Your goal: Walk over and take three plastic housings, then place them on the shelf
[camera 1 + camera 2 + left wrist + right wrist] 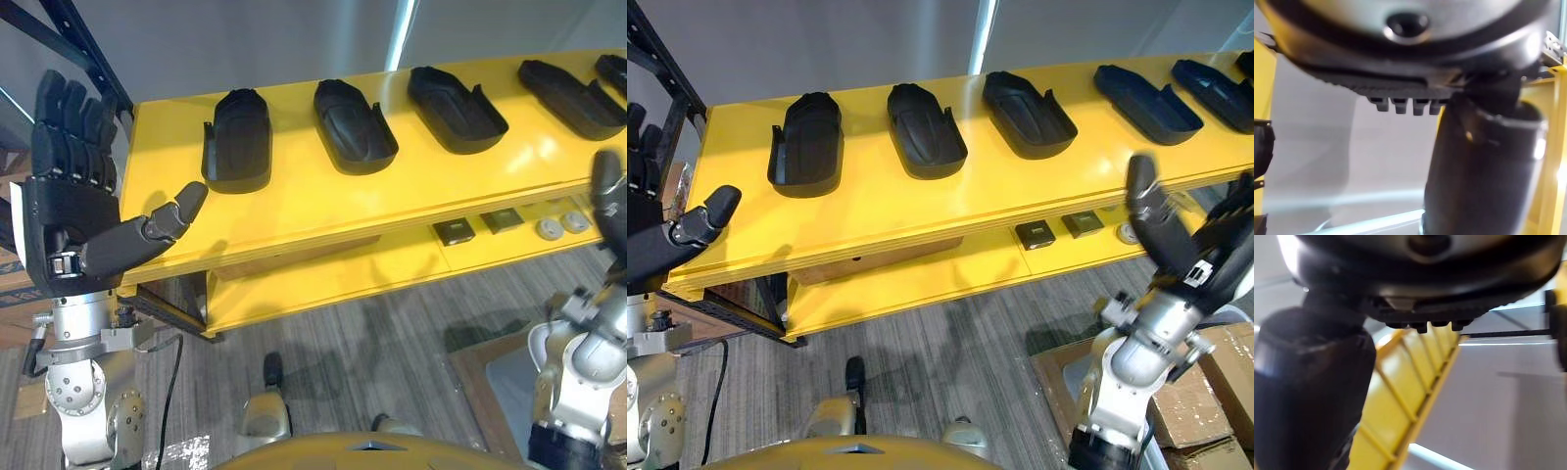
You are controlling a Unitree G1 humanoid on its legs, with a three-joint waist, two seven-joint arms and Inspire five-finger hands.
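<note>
1. Grey wall [245,39] behind, yellow shelf [323,211] in front, grey plank floor [372,333] below.
2. Left hand [69,196] raised near the shelf's left front corner: fingers straight and upright, thumb stretched out toward the top board's edge, released, grasping nothing.
3. Right hand [1185,245] lifted in front of the shelf's right part: fingers loose and spread, thumb pointing up, likewise released, nothing in it.
4. Dark rack upright [88,49] just behind the left hand.
5. Along the top board, apart from both hands, black plastic housings in a row with gaps between them: leftmost housing [808,142], second housing [926,127], third housing [1029,113], fourth housing [1146,103], fifth housing [1225,93]. All with the hollow side up, none touching its neighbour.
6. On the lower board, under the row's right half: two dark square parts [1036,233] side by side, then two round grey discs [552,228] just beside them.
7. Cardboard boxes [1205,382] on the floor at the far right, beneath the right arm.
</note>
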